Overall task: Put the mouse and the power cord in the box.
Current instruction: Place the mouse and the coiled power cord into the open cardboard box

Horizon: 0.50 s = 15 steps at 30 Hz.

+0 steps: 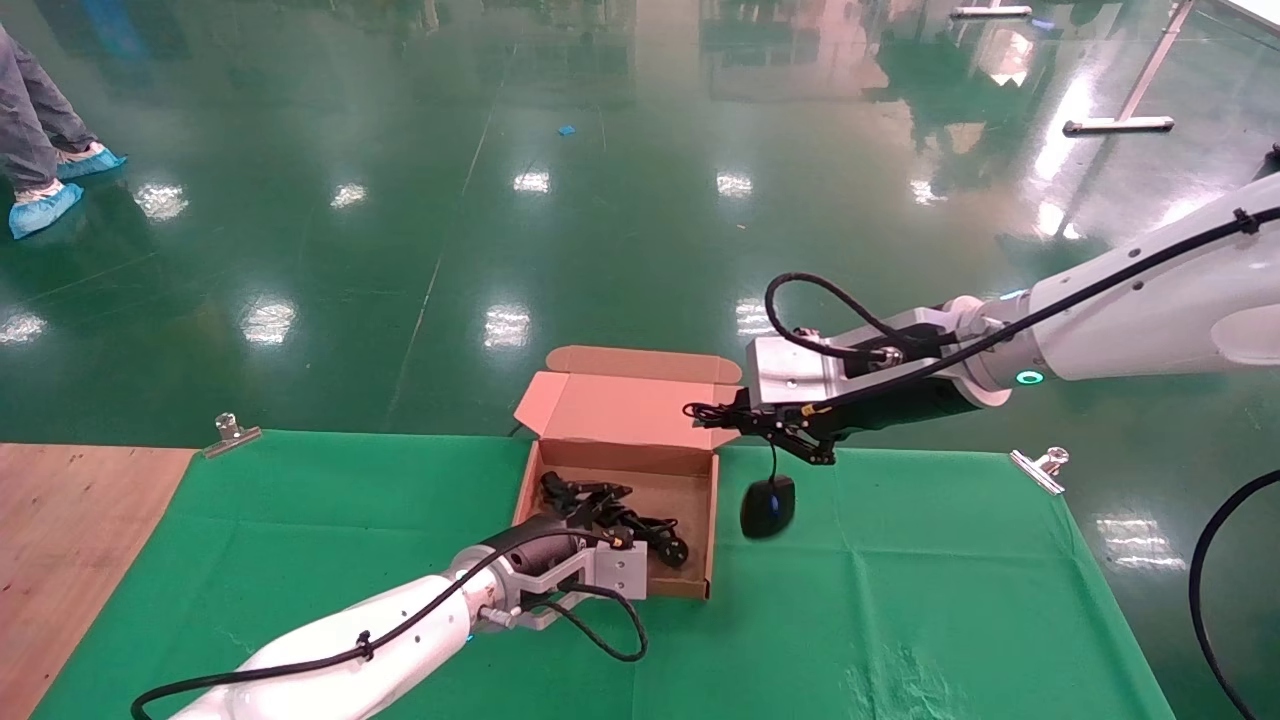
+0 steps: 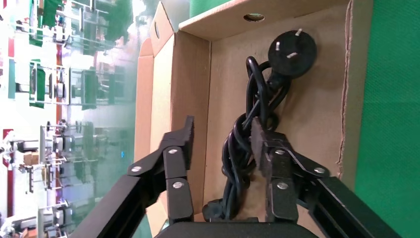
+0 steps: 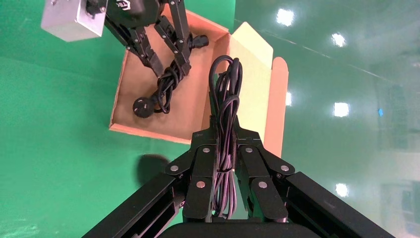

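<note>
One mouse (image 1: pixel 768 506) dangles under right claw (image 1: pixel 722 416), clamped on its cable (image 3: pixel 225 99).

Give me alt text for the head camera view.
The right gripper holds the mouse by its cable, dangling beside the open box. The left gripper is in the box, open over the power cord.

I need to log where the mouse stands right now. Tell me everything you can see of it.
The mouse is small, black and oval, with a blue mark on top. It hangs just beside the box, outside its right wall, over the green cloth; whether it touches the cloth cannot be told. Its thin black cable runs straight up to the right gripper, whose fingers are shut on the looped cable bundle. Nothing else touches it.
</note>
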Motion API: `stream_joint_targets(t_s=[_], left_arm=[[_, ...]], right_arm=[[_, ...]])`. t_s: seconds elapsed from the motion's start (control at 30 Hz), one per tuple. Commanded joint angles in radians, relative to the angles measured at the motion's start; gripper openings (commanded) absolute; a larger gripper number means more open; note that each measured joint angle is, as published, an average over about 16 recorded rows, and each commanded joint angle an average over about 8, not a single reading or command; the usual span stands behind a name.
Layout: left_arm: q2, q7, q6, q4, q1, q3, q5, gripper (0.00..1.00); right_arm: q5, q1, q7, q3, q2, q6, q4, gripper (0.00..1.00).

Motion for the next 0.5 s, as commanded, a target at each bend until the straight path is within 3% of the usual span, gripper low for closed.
stream_joint_targets(t_s=[0.03, 0.2, 0.5], left_arm=[[-0.002, -0.015, 0.015, -0.001, -0.004, 0.005, -0.019, 1.00], [-0.048, -0.036, 0.135, -0.036, -0.035, -0.009, -0.080, 1.00], [-0.155, -0.058, 0.226, -0.144, -0.048, -0.042, -0.135, 1.00]], right_arm=[[0.001, 0.000, 0.003, 0.000, 0.001, -0.003, 0.004, 0.00], [0.003, -0.007, 0.017, 0.000, 0.001, -0.008, 0.023, 0.00], [0.004, -0.016, 0.054, -0.001, 0.000, -0.013, 0.072, 0.00]])
